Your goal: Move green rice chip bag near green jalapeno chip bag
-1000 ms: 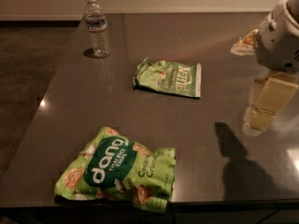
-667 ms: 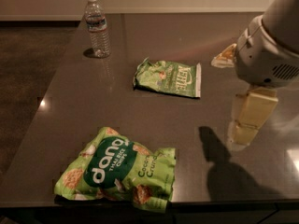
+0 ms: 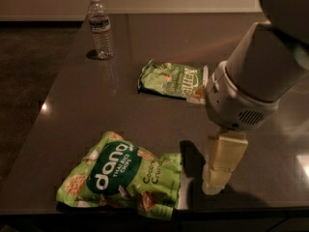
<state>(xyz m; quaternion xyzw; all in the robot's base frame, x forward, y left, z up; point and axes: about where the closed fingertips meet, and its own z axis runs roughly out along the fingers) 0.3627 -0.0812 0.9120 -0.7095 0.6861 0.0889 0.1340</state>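
The green rice chip bag (image 3: 120, 175) lies flat and crinkled at the near edge of the dark table (image 3: 87, 110), its "dang" oval facing up and its right end close to the table's front rim. Just to its right, apart from it by a narrow strip of tabletop, the gripper (image 3: 215, 180) hangs over the surface, pointing downward, its tip well above the table; a shadow falls between it and the bag. From where I stand it is not gripping anything that I can see, and whether it is open or closed I cannot tell (the pale yellow end reads as one block from this side). Above it the bulky white wrist and arm (image 3: 260, 71) reach in from the upper right. The green jalapeno chip bag (image 3: 171, 79) rests flat further back, near the middle of the table, well apart from the rice bag, its right end partly behind the wrist. A clear water bottle (image 3: 100, 28) stands upright at the far left corner.
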